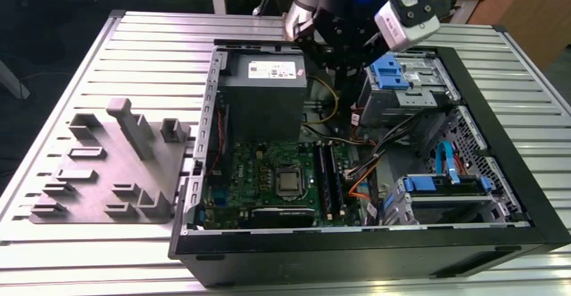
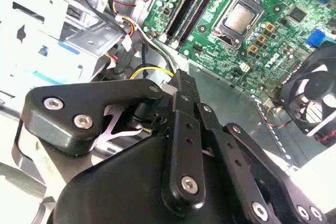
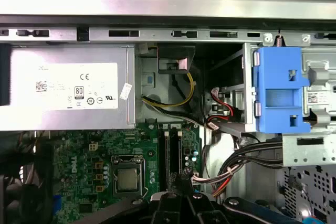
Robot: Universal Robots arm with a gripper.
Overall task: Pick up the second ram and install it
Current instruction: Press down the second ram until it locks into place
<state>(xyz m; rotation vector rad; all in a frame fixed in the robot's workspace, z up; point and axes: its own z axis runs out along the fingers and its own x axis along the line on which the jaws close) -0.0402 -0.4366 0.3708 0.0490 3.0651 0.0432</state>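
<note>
While the gripper (image 1: 344,61) hangs by the power supply (image 1: 266,85), shut on nothing, the memory slots (image 1: 330,176) lie beyond, long axis pointing toward it.

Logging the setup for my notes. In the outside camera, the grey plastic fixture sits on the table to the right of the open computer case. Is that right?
Not quite. In the exterior view the grey plastic fixture sits on the table to that view's left of the open computer case, not its right.
</note>
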